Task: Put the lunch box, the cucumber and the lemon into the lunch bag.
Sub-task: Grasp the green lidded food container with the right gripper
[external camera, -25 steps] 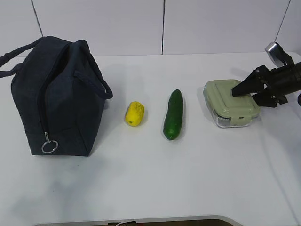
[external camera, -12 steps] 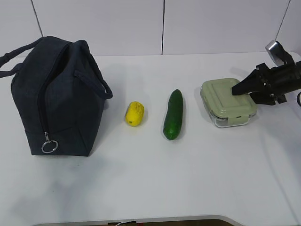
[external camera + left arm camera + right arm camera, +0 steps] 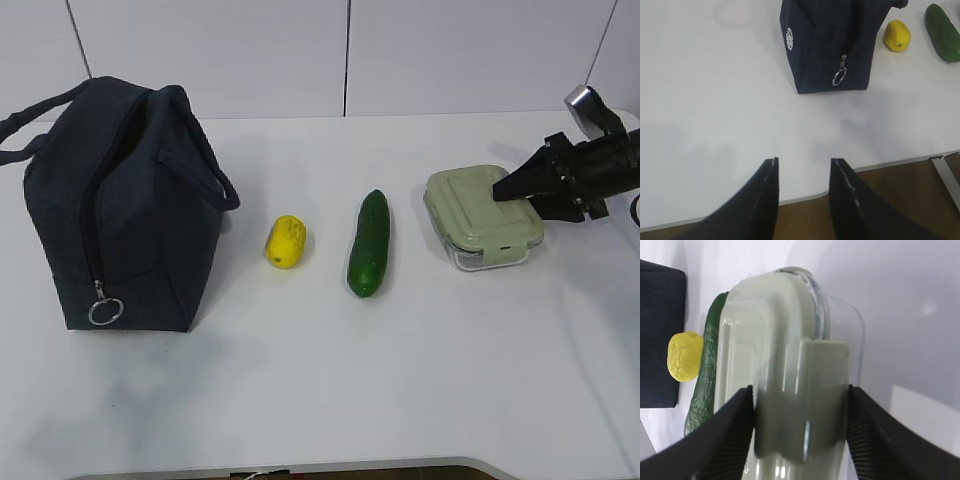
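Note:
The lunch box [image 3: 478, 218], clear glass under a sage-green lid, sits at the right of the table. My right gripper [image 3: 506, 190] comes at it from the right and is shut on its near end; in the right wrist view both fingers press the sides of the lunch box [image 3: 785, 340] around the lid clip. The cucumber [image 3: 369, 243] and the lemon [image 3: 286, 241] lie side by side mid-table. At the left stands the navy lunch bag [image 3: 120, 210]. My left gripper [image 3: 802, 162] hangs open and empty over the table's front edge, short of the lunch bag [image 3: 830, 40].
The white table [image 3: 330, 380] ends at a wall behind. A metal ring pull [image 3: 839, 77] hangs from the bag's side zipper. Two loop handles [image 3: 200, 170] flop out from the bag's top, one to the left and one down over the right. Bare tabletop lies between the bag, the lemon, the cucumber and the box.
My right gripper's jaws have closed in on the lunch box. The box has shifted slightly left and toward the back of the table.

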Controlling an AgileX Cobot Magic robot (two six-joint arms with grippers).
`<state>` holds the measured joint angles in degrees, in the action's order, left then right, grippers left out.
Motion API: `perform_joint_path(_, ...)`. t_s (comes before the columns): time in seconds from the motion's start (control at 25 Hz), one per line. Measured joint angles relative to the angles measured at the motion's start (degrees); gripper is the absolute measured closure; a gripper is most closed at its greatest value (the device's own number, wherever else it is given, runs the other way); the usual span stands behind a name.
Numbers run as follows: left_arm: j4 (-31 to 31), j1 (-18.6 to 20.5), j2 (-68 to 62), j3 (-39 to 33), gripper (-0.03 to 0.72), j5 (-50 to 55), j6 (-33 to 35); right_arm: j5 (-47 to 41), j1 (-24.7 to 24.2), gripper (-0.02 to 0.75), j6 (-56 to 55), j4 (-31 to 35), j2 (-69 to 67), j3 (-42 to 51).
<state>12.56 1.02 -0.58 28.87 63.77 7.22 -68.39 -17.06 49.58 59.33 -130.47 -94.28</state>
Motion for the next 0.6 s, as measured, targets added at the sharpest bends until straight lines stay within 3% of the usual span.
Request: perform_joint_path(0.6,0.0,0.0,0.0,0.0,0.446,0.0,0.0,0.0,0.0,0.341,-0.6,0.8,0.0,0.0)
